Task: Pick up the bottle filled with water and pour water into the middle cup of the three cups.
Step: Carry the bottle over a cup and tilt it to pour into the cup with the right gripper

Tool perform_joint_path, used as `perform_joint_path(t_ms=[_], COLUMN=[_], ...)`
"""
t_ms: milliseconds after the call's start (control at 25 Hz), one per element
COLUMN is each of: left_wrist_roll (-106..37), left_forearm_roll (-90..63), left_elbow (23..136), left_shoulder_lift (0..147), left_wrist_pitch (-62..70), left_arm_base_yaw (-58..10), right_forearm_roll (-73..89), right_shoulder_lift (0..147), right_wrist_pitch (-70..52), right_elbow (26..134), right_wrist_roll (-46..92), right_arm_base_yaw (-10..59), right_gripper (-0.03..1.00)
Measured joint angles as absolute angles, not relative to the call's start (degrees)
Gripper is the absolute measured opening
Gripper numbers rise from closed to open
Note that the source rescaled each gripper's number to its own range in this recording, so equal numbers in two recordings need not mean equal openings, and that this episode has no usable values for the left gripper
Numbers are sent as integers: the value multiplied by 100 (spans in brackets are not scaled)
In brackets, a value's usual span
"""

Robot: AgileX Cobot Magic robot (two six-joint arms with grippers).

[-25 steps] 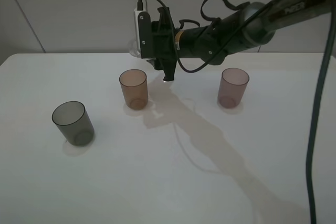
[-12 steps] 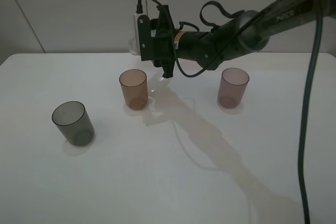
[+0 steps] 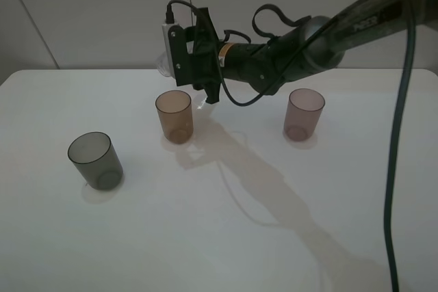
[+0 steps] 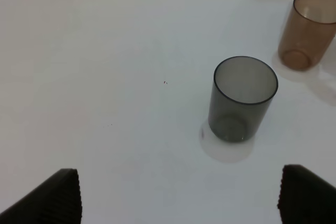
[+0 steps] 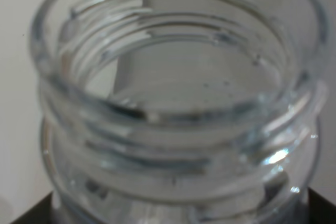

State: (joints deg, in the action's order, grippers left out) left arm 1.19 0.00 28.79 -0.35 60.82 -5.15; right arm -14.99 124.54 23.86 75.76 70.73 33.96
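The three cups stand in a row on the white table (image 3: 226, 237): dark grey (image 3: 96, 161), orange-brown middle cup (image 3: 174, 115) and mauve-pink (image 3: 304, 114). My right gripper (image 3: 200, 73) reaches across, turned on its side just above and behind the middle cup, shut on the clear bottle (image 3: 164, 65), mostly hidden behind the wrist. The right wrist view is filled by the bottle's open threaded neck (image 5: 178, 129) with water inside. My left gripper (image 4: 181, 203) is open and empty, near the dark grey cup (image 4: 243, 98); the middle cup (image 4: 310, 30) stands beyond it.
The right arm (image 3: 308, 39) and its cables span the back right above the table. A grey wall (image 3: 89, 11) stands behind the table's far edge.
My right gripper has moved left and slightly up with the bottle, from right of the middle cup to nearly over its far rim. The cups have not moved.
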Motion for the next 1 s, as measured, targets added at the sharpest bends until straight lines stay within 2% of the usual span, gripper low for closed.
perform_joint_path(t_ms=[1000], left_wrist_roll=[119], left_forearm_roll=[0], left_elbow=[2879], left_shoulder_lift=[-35], left_wrist_pitch=[6082], left_arm_base_yaw=[-515], right_forearm_roll=[-1309], right_shoulder_lift=[12793], right_wrist_pitch=[3186], right_elbow=[7576], right_wrist_roll=[7900], right_arm_base_yaw=[3319], right_gripper=[0])
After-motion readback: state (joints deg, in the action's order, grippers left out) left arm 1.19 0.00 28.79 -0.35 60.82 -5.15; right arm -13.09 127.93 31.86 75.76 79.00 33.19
